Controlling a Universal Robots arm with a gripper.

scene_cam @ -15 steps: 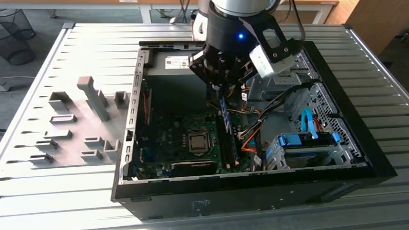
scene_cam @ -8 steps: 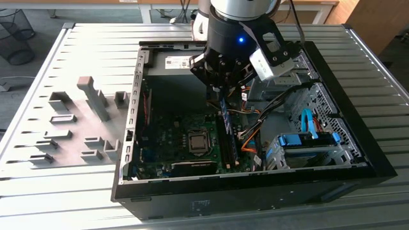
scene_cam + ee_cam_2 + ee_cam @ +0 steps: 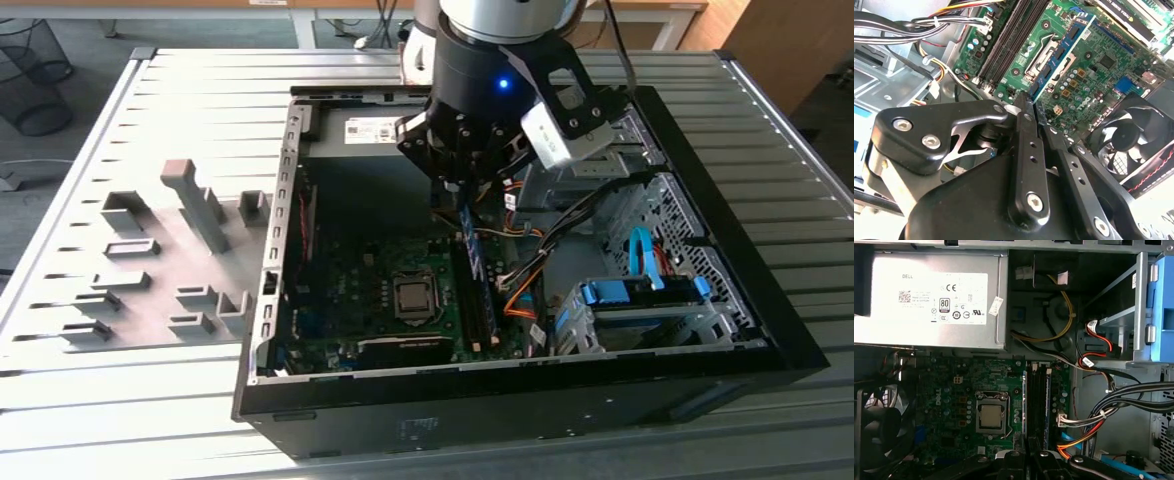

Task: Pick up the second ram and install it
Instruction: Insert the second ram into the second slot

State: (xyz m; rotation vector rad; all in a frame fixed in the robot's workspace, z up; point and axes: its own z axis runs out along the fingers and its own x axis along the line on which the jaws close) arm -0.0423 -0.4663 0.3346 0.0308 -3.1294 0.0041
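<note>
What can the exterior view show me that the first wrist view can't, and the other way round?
Exterior view alone: the whole open computer case on a slatted metal table, grey holder blocks to the exterior view's left of the case, and the arm's black wrist reaching down into the case.

First wrist view alone: the silver power supply box with its white label, and a black fan.

Both: the green main board, the square processor socket, the memory slots, bundled cables, and the pincer holding the memory stick edge-down over the slots.
</note>
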